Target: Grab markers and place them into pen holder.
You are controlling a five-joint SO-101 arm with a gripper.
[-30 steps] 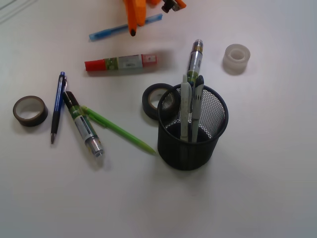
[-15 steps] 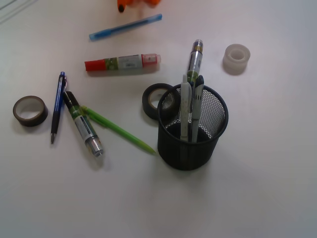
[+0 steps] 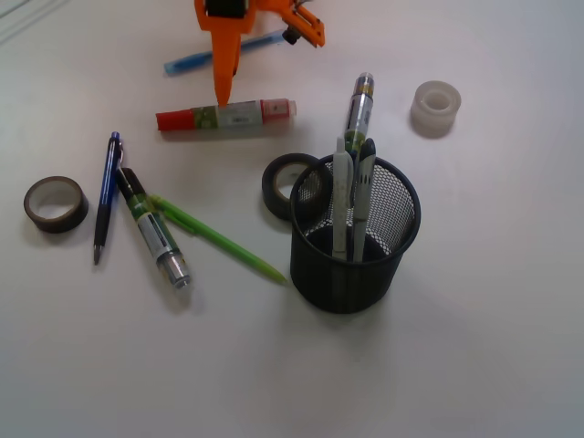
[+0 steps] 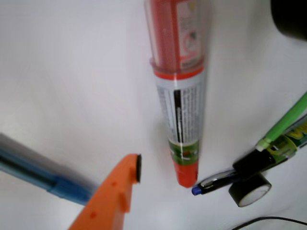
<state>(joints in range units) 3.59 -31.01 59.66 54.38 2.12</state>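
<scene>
Above the red marker (image 3: 224,117) at the far side of the surface (image 3: 474,365), the orange tool (image 3: 222,87) hovers spread open, gripping nothing. I judge the reach is under way; next it must lower astride the marker and close. Nearer, the pen holder (image 3: 354,239) already holds some pens.

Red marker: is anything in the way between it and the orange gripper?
No. The gripper hangs right above the red marker with only bare table between; the blue pen lies behind it.
</scene>
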